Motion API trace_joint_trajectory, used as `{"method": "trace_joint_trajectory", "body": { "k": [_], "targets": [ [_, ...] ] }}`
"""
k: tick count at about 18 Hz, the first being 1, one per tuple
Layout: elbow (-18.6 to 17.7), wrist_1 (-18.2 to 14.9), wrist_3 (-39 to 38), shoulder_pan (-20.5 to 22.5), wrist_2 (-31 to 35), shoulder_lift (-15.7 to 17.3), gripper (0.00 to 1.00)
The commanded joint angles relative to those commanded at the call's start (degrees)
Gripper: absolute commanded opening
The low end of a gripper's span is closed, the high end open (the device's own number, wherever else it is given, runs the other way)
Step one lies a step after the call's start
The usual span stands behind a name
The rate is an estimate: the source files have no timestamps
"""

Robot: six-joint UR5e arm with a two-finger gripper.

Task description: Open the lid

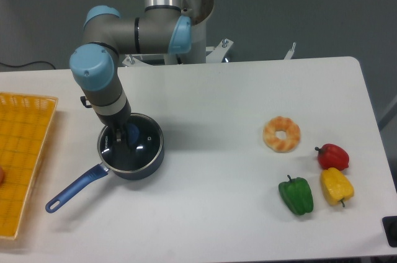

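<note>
A small dark blue pot [147, 165] with a long blue handle [75, 188] sits on the white table at the left. A glass lid [139, 148] with a blue knob [133, 133] lies on its rim. My gripper [123, 136] reaches straight down over the lid's middle, its fingers at the knob. The wrist hides most of the fingers, so whether they clamp the knob does not show.
A yellow basket [25, 151] stands at the table's left edge. At the right lie a doughnut [281, 134], a red pepper [333, 156], a yellow pepper [337, 186] and a green pepper [296, 195]. The arm's base rises at the table's back.
</note>
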Motion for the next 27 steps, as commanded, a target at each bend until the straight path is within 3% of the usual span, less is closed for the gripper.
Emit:
{"method": "trace_joint_trajectory", "body": {
  "k": [27],
  "targets": [
    [0.1,-2.4,-1.7,0.0,0.2,0.8,0.64]
  ]
}}
